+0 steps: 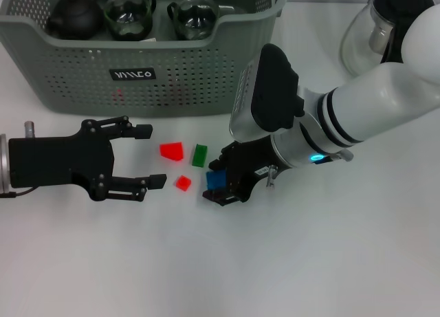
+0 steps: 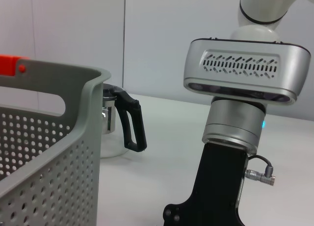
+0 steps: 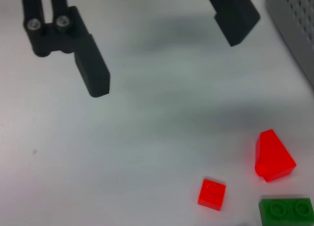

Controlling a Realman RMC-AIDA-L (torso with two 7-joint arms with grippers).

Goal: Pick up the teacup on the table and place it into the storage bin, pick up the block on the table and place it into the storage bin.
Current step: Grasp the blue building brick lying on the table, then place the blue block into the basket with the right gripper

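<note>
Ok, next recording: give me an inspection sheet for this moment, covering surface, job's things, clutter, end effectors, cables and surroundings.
Surface: white table, bare in front.
Job's things: storage bin at the back holds a black teapot and two glass teacups; blue block between the right fingers; two red blocks and a green block loose on the table.
Clutter: glass carafe, back right.
End effectors: left end effector open, beside the red blocks; right end effector closing on the blue block.
Cables: short connector lead on the right wrist.
Surroundings: plain pale wall.
</note>
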